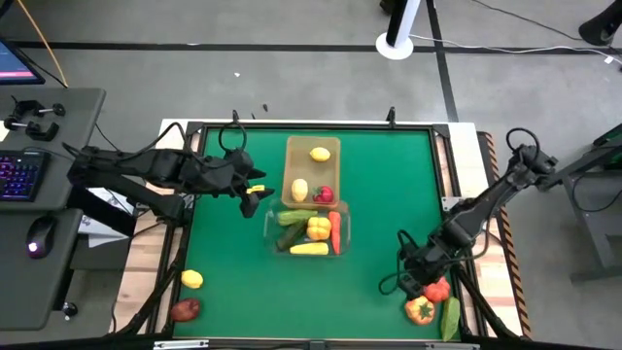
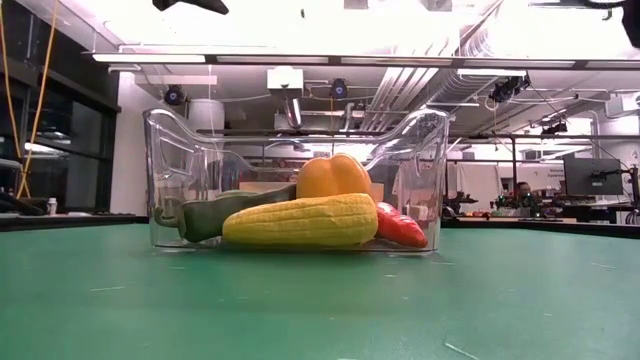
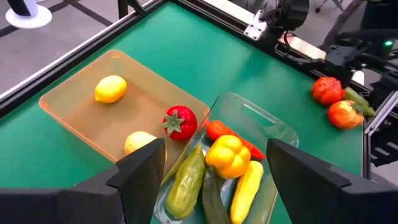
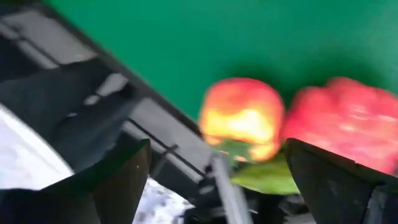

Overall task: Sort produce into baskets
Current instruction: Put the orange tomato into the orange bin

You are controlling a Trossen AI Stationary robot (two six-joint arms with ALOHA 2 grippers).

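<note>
The tan basket (image 1: 311, 156) holds a lemon, a pale potato and a red tomato (image 3: 180, 121). The clear basket (image 1: 309, 231), touching its near end, holds green cucumbers (image 3: 185, 182), a yellow pepper (image 3: 228, 155), a carrot (image 1: 335, 231) and a yellow corn cob (image 2: 300, 222). My left gripper (image 1: 255, 192) hovers open and empty, left of where the two baskets meet. My right gripper (image 1: 416, 277) is open at the near right corner, above a red tomato (image 1: 437, 289), an orange pepper (image 1: 420, 311) and a green piece (image 1: 449, 317). In the right wrist view the pepper (image 4: 242, 118) shows between its fingers.
A lemon (image 1: 192, 280) and a reddish-brown potato (image 1: 185, 309) lie at the near left corner. The green mat between the baskets and the right gripper is bare. A black frame (image 1: 311, 126) edges the table. A desk with a keyboard (image 1: 21, 175) stands to the left.
</note>
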